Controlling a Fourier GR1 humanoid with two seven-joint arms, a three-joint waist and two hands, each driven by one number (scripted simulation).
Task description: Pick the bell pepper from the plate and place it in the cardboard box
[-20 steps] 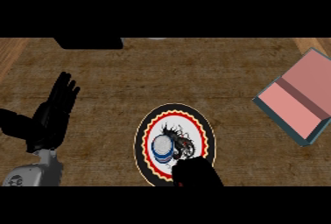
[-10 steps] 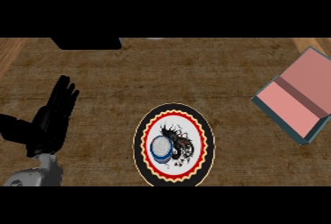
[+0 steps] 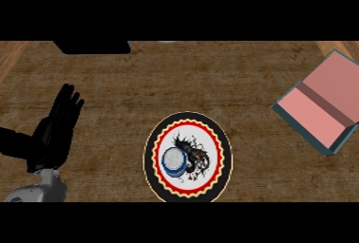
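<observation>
A round plate (image 3: 160,137) with a black rim and a red zigzag ring lies low in the middle of the head view. On its white centre, left of a black splash pattern, sits a small round bluish-white thing (image 3: 174,160); I cannot make it out as a bell pepper. The box (image 3: 319,105), pink inside with grey-teal walls, lies open at the right edge, apart from the plate. My left hand (image 3: 54,135) rests open at the left, fingers straight and pointing up, well clear of the plate. The right hand does not show.
A flat black object (image 3: 92,46) sits at the counter's far edge, upper left. Bare wood-grain counter (image 3: 210,80) stretches between the plate, the box and the left hand.
The right hand, which showed over the plate's lower rim a second ago, has gone out of view past the lower edge. The left hand has barely moved.
</observation>
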